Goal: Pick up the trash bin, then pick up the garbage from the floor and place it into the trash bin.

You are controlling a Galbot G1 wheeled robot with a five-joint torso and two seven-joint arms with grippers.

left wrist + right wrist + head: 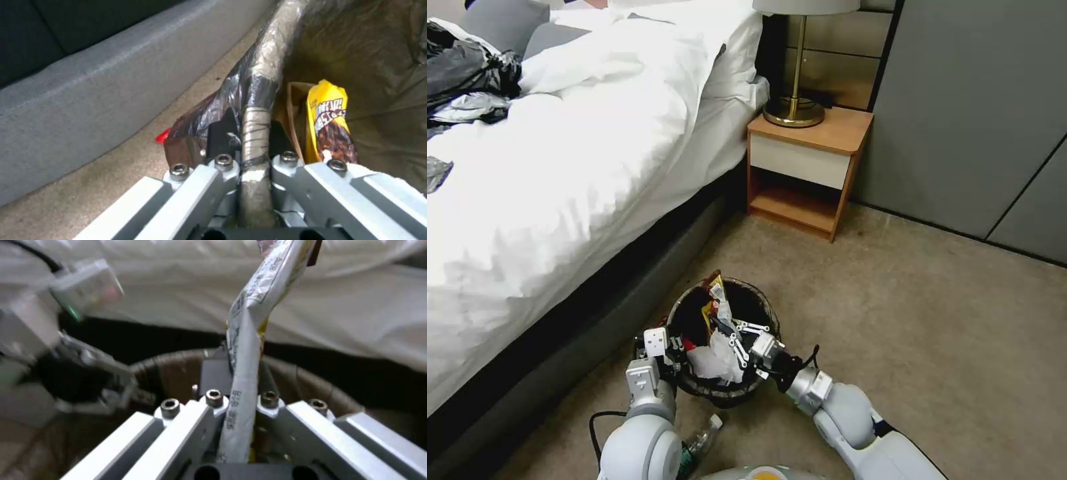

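At lower centre of the head view, the left gripper (675, 347) clamped the trash bin (760, 307) by its rim, steadying it on the carpet. Just beyond, the right gripper (735, 335) pinched a snack wrapper (251, 336) above the bin's mouth, presumably for dropping in.

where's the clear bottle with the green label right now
In the head view the clear bottle lies on the carpet at the bottom edge, just below the trash bin and beside the left arm.
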